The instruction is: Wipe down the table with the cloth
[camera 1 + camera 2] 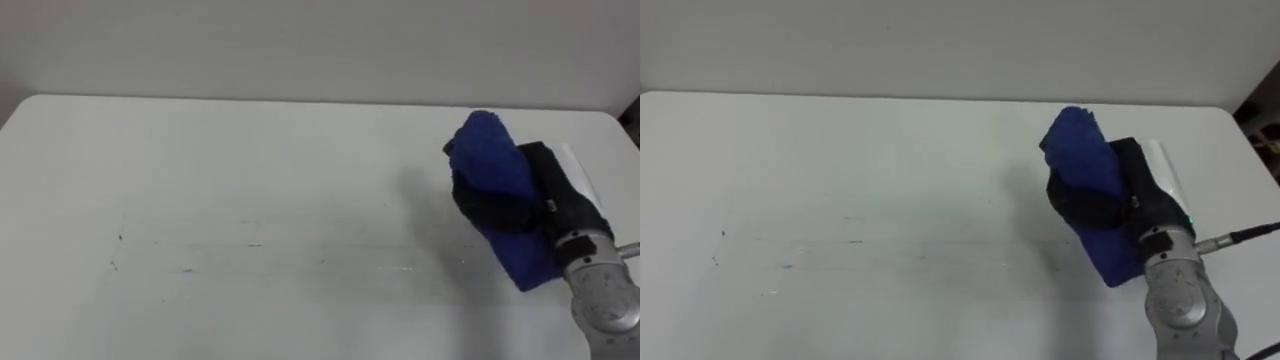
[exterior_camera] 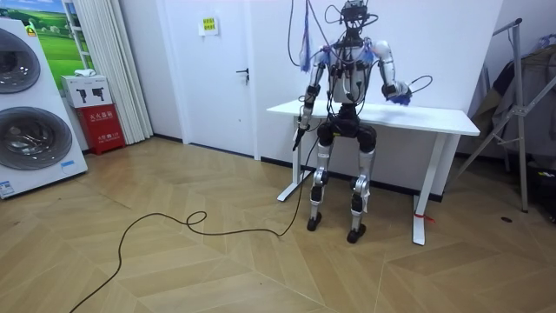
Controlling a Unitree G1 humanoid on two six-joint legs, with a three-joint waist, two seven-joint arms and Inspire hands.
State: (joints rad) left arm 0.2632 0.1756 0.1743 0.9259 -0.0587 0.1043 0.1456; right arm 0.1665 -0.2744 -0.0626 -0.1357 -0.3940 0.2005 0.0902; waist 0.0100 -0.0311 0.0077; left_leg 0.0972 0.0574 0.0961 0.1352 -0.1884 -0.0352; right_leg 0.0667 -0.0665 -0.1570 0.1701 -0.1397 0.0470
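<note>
My right hand [image 1: 540, 195] [image 1: 1130, 195] is shut on a blue cloth [image 1: 490, 160] [image 1: 1080, 155], its dark fingers curled round the bundle. The cloth stands up from the hand and hangs below it, over the right part of the white table [image 1: 250, 170] [image 1: 860, 160]. Faint dark marks [image 1: 118, 240] [image 1: 720, 238] dot the tabletop at the left. In the room view I stand at the near side of the table [image 2: 434, 117], right hand [image 2: 398, 90] raised over it with the cloth; my left hand [image 2: 300, 130] hangs below the table's edge.
A pale wall runs behind the table's far edge. In the room view, washing machines [image 2: 30, 104] and a red box [image 2: 102, 126] stand at the left, a door [image 2: 221, 69] behind, a metal stand [image 2: 521, 104] at the right.
</note>
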